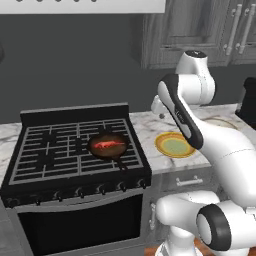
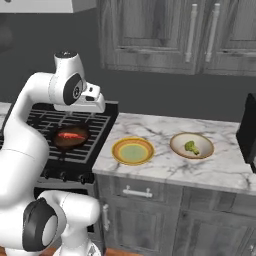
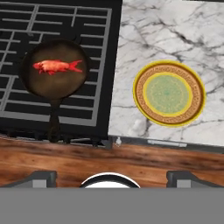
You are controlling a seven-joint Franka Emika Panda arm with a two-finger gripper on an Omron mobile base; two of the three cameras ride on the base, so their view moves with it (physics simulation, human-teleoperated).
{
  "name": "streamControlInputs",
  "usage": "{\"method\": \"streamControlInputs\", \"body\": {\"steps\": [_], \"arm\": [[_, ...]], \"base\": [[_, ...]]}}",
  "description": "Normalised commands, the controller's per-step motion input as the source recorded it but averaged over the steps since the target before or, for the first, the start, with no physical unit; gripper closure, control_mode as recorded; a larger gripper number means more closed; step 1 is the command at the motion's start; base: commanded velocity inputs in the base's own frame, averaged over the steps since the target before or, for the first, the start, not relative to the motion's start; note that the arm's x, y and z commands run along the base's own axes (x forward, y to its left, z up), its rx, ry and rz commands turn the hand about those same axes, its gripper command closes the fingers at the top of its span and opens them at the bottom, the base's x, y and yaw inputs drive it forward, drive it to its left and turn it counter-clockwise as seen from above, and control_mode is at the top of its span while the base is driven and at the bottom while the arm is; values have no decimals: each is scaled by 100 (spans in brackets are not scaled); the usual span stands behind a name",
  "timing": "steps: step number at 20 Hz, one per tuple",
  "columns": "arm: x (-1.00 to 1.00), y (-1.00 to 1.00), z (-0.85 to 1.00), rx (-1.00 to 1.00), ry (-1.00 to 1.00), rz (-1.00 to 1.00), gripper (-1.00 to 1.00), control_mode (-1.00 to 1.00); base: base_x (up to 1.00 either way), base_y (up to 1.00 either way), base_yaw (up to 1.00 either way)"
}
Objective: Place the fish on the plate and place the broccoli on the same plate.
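A small red-orange fish (image 3: 57,66) lies in a dark frying pan (image 3: 56,87) on the stove; it also shows as the fish (image 1: 108,145) and the fish (image 2: 70,135). To the pan's right, on the marble counter, sits the plate (image 3: 169,93) with its yellow-orange rim and pale green centre, plate (image 1: 174,145), plate (image 2: 132,151). The broccoli (image 2: 191,146) rests in a tan bowl (image 2: 192,145) right of the plate. My gripper (image 3: 111,178) hangs high above the stove's front edge, between pan and plate, open, with nothing between its fingertips (image 3: 41,178).
The black stove (image 1: 75,150) has raised grates and a row of front knobs. A dark appliance (image 2: 248,130) stands at the counter's right end. Wall cabinets (image 2: 165,35) hang above the counter. The pan's handle (image 3: 54,122) points toward the stove front.
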Motion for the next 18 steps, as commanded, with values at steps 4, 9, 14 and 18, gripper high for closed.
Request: {"method": "streamControlInputs", "body": {"steps": [4,9,14,18], "arm": [[0,0,0,0,0,0,-100,100],[0,0,0,0,0,0,-100,100],[0,0,0,0,0,0,-100,100],[0,0,0,0,0,0,-100,100]], "base": [[7,-37,0],[14,-45,0],[22,-44,0],[38,-38,1]]}}
